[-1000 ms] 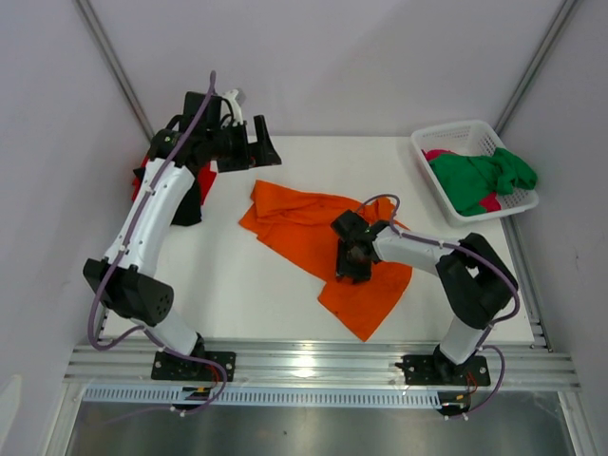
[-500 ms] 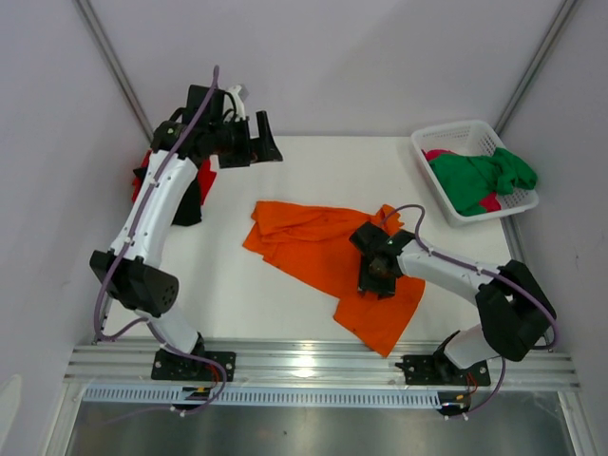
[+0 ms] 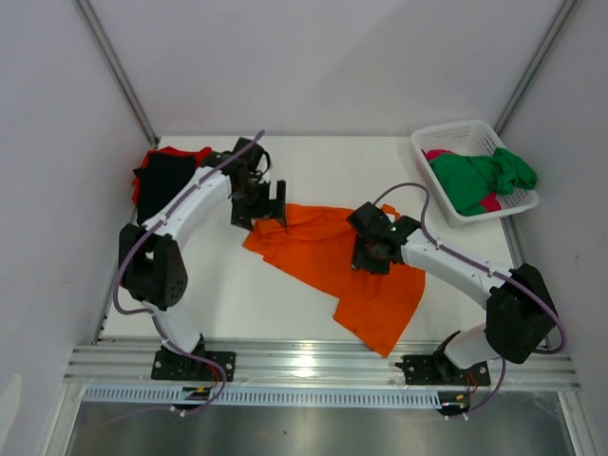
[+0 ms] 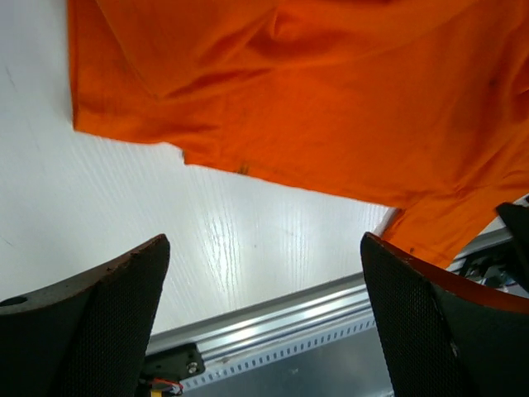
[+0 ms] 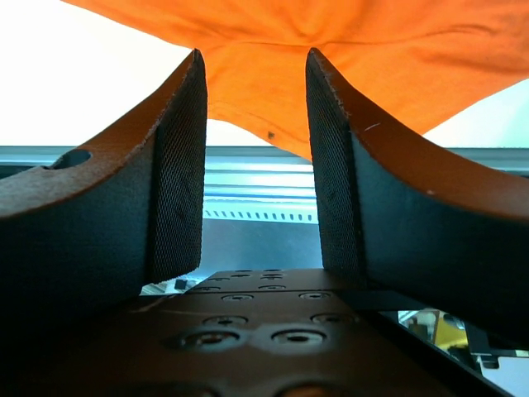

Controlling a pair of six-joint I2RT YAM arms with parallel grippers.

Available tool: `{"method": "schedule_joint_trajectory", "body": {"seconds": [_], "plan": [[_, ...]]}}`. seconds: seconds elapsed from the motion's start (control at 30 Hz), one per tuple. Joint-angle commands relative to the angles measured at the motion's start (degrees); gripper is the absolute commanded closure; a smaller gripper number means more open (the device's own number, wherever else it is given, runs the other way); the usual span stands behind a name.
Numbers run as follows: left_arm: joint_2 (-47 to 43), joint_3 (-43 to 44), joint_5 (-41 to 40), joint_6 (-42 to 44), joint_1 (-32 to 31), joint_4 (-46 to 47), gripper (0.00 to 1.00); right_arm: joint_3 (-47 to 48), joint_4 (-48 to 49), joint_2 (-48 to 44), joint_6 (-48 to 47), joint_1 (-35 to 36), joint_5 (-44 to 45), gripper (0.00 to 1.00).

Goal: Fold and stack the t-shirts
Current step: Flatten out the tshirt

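An orange t-shirt (image 3: 318, 252) lies spread and crumpled mid-table, also filling the top of the left wrist view (image 4: 331, 91). My left gripper (image 3: 269, 203) hangs wide open at its back left corner, above bare table beside the shirt's edge (image 4: 264, 240). My right gripper (image 3: 369, 255) sits over the shirt's right half. It is partly open, with bare pads and the orange cloth (image 5: 256, 99) just past the tips (image 5: 254, 54). A black t-shirt (image 3: 157, 180) and a red one (image 3: 180, 152) lie at the back left. A green t-shirt (image 3: 480, 180) and a pink one (image 3: 439, 154) are in the basket.
The white lattice basket (image 3: 454, 129) stands at the back right corner. An aluminium rail (image 3: 313, 359) runs along the near edge by both arm bases. Slanted frame poles rise at the back corners.
My left arm swung from the back left pile down to the orange shirt's back left corner. The right gripper went nearer, shifting the shirt toward the near right, then moved back a little.
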Motion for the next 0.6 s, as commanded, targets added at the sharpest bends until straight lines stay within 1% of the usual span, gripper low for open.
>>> {"method": "schedule_joint_trajectory", "body": {"seconds": [0.0,0.13,0.33,0.43,0.47,0.5,0.57], "plan": [[-1.78,-3.59,-0.85,-2.97,-1.94,1.68,0.02,3.77,0.78,0.58,-1.29,-0.89,2.07,0.52],[-1.96,-5.44,-0.50,-4.47,-2.56,2.04,0.02,6.41,0.60,3.13,-2.16,-1.51,2.15,0.52],[-3.80,-9.83,-1.38,-4.39,-3.53,4.41,0.03,8.53,0.78,4.01,-3.13,-2.30,2.33,0.52],[-5.11,-11.94,0.11,-3.42,-3.53,9.84,0.03,9.23,0.78,3.84,-3.57,-2.82,2.24,0.52],[-5.65,-12.64,0.64,-3.33,-3.53,13.69,0.03,9.32,0.52,3.66,-3.75,-3.00,2.24,0.52],[-6.17,-13.86,0.99,-3.15,-3.61,15.64,0.02,9.58,0.26,3.49,-3.84,-3.26,2.33,0.52],[-6.44,-14.76,-0.14,-3.07,-3.53,18.29,0.02,9.84,-0.36,3.05,-4.27,-3.61,2.59,0.52]]}}
